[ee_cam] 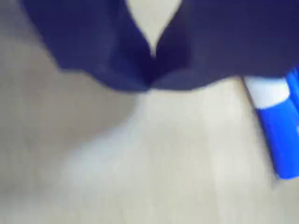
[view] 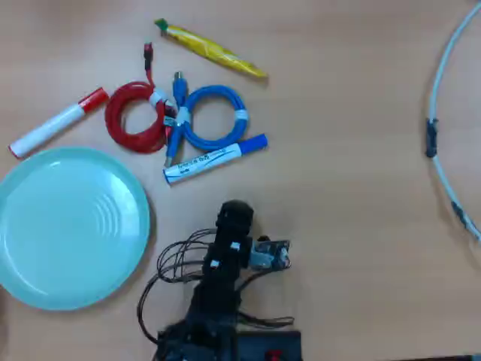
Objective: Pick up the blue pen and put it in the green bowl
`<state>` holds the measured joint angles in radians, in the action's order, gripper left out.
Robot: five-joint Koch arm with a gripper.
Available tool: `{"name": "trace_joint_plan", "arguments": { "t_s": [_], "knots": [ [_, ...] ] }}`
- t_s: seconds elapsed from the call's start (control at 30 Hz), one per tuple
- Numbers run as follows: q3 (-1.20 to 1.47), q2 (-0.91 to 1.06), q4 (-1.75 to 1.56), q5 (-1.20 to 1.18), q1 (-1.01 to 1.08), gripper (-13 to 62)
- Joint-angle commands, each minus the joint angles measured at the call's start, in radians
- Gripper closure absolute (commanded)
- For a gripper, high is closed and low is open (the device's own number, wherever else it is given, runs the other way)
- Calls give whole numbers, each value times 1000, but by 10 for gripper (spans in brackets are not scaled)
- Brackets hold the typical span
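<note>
The blue pen lies flat on the wooden table, its blue cap pointing right in the overhead view. In the wrist view its white barrel and blue cap show blurred at the right edge. My gripper fills the top of the wrist view as two dark blue jaws that meet at their tips, with nothing between them. From overhead the arm's head sits just below the pen, apart from it. The green bowl rests at the left, empty.
A red-capped white marker, a coiled red cable and a coiled blue cable lie just beyond the pen. A yellow packet lies farther back. A pale curved hoop arcs along the right edge.
</note>
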<state>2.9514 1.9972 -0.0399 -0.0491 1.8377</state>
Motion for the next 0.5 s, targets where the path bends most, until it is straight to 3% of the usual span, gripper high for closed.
{"name": "trace_joint_plan", "arguments": {
  "t_s": [0.0, 0.27, 0.47],
  "knots": [
    [-563, 202, 957, -15, -285, 311],
    [-612, 175, 1006, -15, -288, 309],
    [-816, -5, 1178, -12, -299, 308]
  ]
}}
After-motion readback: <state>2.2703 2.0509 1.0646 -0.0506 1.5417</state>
